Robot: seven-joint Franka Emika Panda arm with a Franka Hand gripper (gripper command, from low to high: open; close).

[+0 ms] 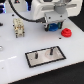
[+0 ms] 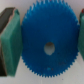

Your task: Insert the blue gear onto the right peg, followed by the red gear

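The blue gear [image 2: 49, 44] fills the wrist view, a wide toothed disc with a centre hole. It sits between my gripper's [image 2: 46, 42] green pads [image 2: 11, 39], and both pads touch its rim. In the exterior view my gripper [image 1: 50, 26] is low over the white table, with a bit of blue showing between its fingers. The red gear [image 1: 65, 33] lies on the table just to the exterior view's right of the gripper. Nearer the camera, the grey plate [image 1: 46, 59] carries two pins. The right peg [image 1: 50, 50] stands towards the exterior view's right and its twin [image 1: 38, 53] towards the left.
A beige blocky part [image 1: 19, 26] stands on the table at the exterior view's left. A black cable [image 1: 17, 9] loops down from the arm behind it. The white table edge [image 1: 75, 70] runs close past the plate.
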